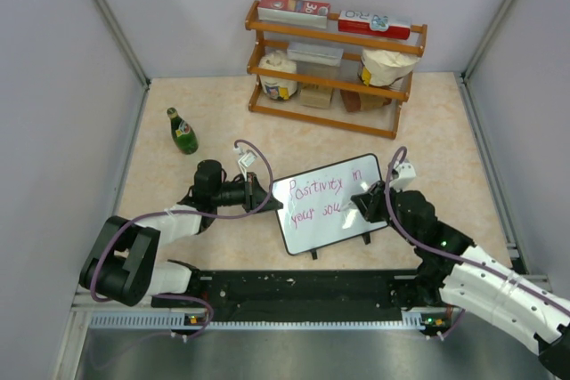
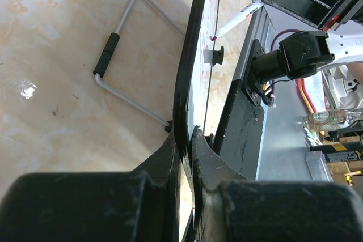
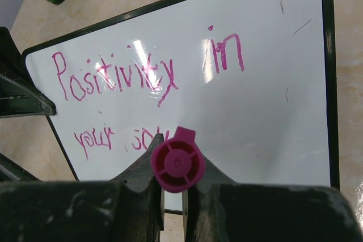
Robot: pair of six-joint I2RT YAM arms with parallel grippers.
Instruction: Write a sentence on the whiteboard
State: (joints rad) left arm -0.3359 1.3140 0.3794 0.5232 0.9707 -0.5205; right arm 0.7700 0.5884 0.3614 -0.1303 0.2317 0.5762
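Observation:
The whiteboard (image 1: 334, 220) stands tilted on the table near the middle. The sentence (image 1: 319, 193) is in purple-pink marker in two lines: "Positivity in" above "your sou", clear in the right wrist view (image 3: 147, 72). My left gripper (image 1: 261, 193) is shut on the whiteboard's left edge; in the left wrist view (image 2: 189, 145) the black frame (image 2: 187, 66) runs between the fingers. My right gripper (image 1: 367, 202) is shut on a marker with a magenta cap end (image 3: 177, 164), its tip against the board at the end of the lower line (image 2: 214, 38).
A green bottle (image 1: 183, 131) stands at the left rear. A wooden rack (image 1: 334, 68) with boxes and jars lines the back wall. The board's wire stand (image 2: 122, 60) rests on the table behind it. Grey walls close the sides.

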